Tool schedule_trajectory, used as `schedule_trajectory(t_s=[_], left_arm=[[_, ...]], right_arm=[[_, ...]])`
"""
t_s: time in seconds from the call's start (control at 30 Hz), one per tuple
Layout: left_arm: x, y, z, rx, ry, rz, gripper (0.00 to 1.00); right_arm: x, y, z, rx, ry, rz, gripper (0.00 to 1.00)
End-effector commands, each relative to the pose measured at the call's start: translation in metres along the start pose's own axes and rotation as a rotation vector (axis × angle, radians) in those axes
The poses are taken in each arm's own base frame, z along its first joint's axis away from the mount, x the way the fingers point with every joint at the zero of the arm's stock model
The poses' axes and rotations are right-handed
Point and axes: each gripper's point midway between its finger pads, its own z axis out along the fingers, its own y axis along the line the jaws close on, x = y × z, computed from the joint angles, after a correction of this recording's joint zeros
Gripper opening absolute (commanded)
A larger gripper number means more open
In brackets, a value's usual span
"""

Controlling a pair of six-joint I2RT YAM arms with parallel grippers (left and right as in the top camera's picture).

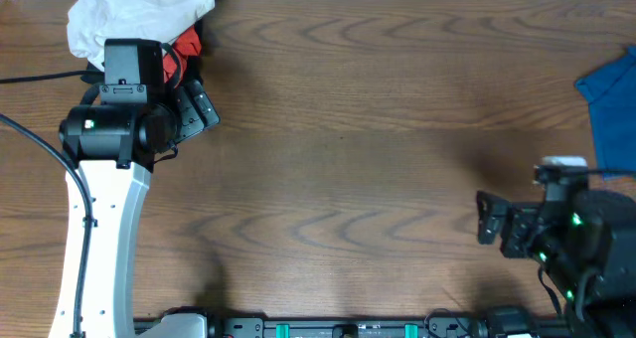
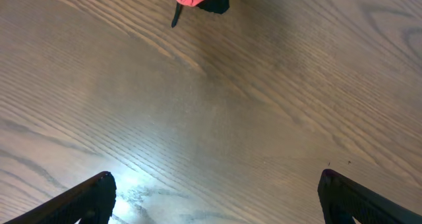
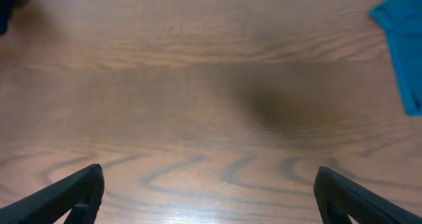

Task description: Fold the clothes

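Entry: pale crumpled shirt (image 1: 139, 15), heaped at far left corner of desk (image 1: 348, 159), unfolded; left fingers (image 2: 92, 197) and right fingers (image 3: 79, 191) spread, empty; step judged: fetching, next likely reaching the shirt.

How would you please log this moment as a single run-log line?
fold: not begun | left gripper: open, empty | right gripper: open, empty | shirt: bunched, far-left table corner | red garment: against shirt
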Motion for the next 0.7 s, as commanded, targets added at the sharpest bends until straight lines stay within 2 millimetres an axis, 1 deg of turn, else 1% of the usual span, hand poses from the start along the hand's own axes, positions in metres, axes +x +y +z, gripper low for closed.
schedule_trajectory(t_s=[0.0, 0.03, 0.1, 0.2, 0.3, 0.37, 0.5, 0.6, 0.67], left_arm=[[-0.001, -0.001, 0.0, -0.001, -0.003, -0.002, 0.98], [-0.001, -0.001, 0.0, -0.001, -0.002, -0.002, 0.98], [-0.001, -0.001, 0.0, -0.001, -0.002, -0.002, 0.98], [-0.001, -0.001, 0.0, -0.001, -0.002, -0.002, 0.98], [-0.001, -0.001, 0.0, -0.001, -0.003, -0.002, 0.98], [-0.001, -0.001, 0.0, -0.001, -0.002, -0.002, 0.98], [-0.001, -0.001, 0.0, -0.001, -0.003, -0.002, 0.98], [-0.001, -0.001, 0.0, -0.001, -0.003, -0.002, 0.98], [-0.001, -0.001, 0.0, -0.001, -0.002, -0.002, 0.98]], right_arm=[[0.006, -0.014, -0.012, 0.051, -0.029, 0.048, 0.99], [0.01, -0.016, -0.015, 0.059, -0.031, 0.055, 0.99], [0.011, -0.024, -0.022, 0.101, -0.058, 0.052, 0.99], [0.0, -0.035, -0.031, 0.155, -0.156, 0.062, 0.99], [-0.011, -0.038, -0.03, 0.169, -0.26, 0.03, 0.99], [-0.012, -0.041, -0.022, 0.175, -0.305, 0.026, 0.99], [-0.006, -0.047, 0.01, 0.175, -0.385, 0.017, 0.99], [-0.005, -0.046, 0.033, 0.149, -0.48, 0.009, 0.99], [-0.005, -0.041, 0.044, 0.114, -0.544, -0.01, 0.99]])
